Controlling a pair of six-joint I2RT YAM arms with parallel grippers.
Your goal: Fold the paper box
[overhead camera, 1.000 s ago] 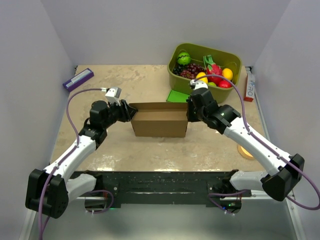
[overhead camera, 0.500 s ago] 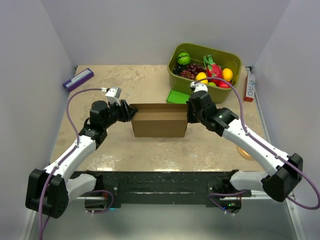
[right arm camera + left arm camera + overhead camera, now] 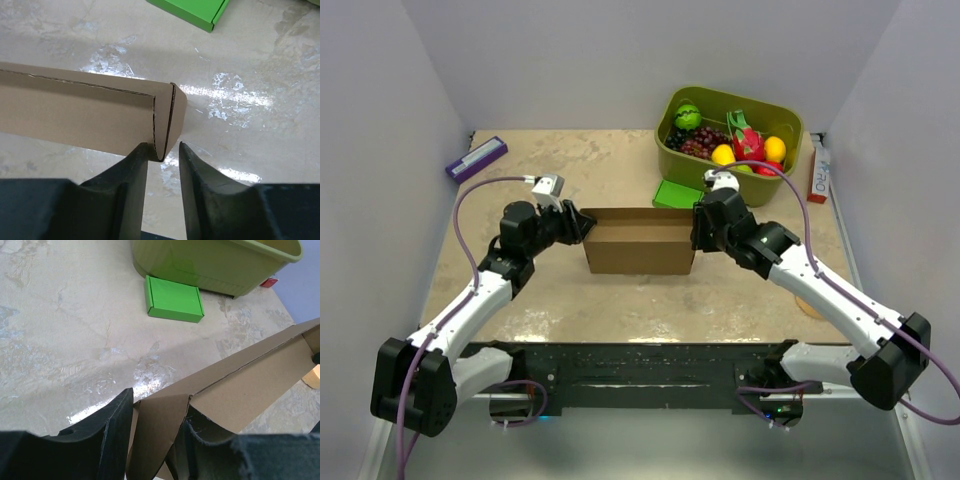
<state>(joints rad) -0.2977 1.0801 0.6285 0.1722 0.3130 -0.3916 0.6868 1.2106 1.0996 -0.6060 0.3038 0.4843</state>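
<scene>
Left gripper [image 3: 157, 410] clamped on the paper box's [image 3: 640, 250] left end flap, unmoved | right gripper [image 3: 162, 147] had edged slightly nearer, fingers astride the right corner — pinch unclear | box stayed put mid-tabletop [image 3: 620, 170], walls standing — likely bracing both ends before tucking flaps

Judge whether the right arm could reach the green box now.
Probably yes: the green box lies on open table just beyond the right gripper, though its fingers straddle the cardboard box's end.

3 walls [image 3: 620, 60]: pale lilac | table [image 3: 620, 165]: beige marbled | glare patches
</scene>
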